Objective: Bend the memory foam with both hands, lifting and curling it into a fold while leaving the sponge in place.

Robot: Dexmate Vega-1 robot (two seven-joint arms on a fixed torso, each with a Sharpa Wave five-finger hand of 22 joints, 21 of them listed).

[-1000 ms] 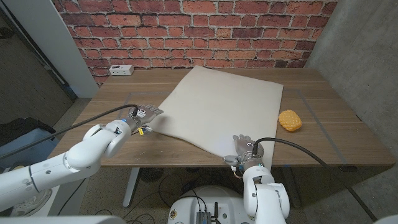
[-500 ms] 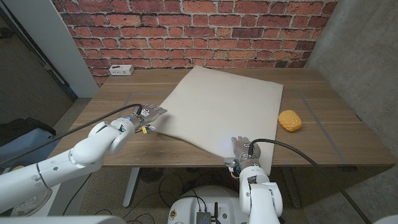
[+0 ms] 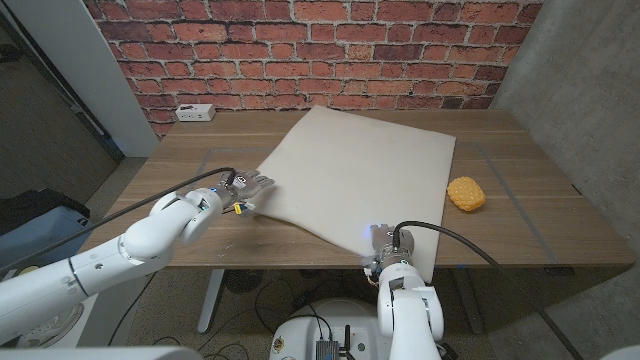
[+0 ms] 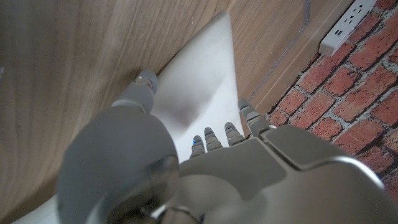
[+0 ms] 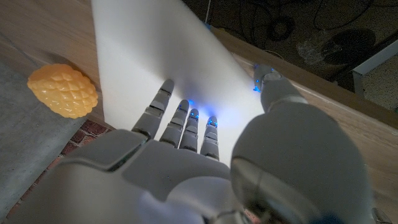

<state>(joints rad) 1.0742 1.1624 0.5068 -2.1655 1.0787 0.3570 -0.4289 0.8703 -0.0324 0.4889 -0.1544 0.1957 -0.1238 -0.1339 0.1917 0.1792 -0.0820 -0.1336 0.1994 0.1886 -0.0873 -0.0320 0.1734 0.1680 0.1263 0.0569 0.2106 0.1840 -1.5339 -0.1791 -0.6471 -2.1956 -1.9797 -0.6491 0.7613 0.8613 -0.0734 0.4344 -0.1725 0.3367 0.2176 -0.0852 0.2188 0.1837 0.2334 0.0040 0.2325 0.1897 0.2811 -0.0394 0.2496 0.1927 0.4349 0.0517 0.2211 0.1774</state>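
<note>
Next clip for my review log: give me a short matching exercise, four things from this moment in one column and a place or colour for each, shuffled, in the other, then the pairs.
Things:
1. memory foam
2. sponge
3. left robot hand
4. power strip

Places or colours:
A. white, at the table's far edge by the brick wall
B. yellow, right of the sheet
C. at the sheet's left corner
D. large pale sheet lying across the table's middle

Pairs: 1-D, 2-B, 3-C, 4-A

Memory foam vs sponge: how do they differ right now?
The memory foam is a big, flat, off-white sheet; the sponge is a small, bumpy yellow lump. The left hand and right hand reach the foam's edges; the sponge sits untouched. Both lie on the table.
</note>
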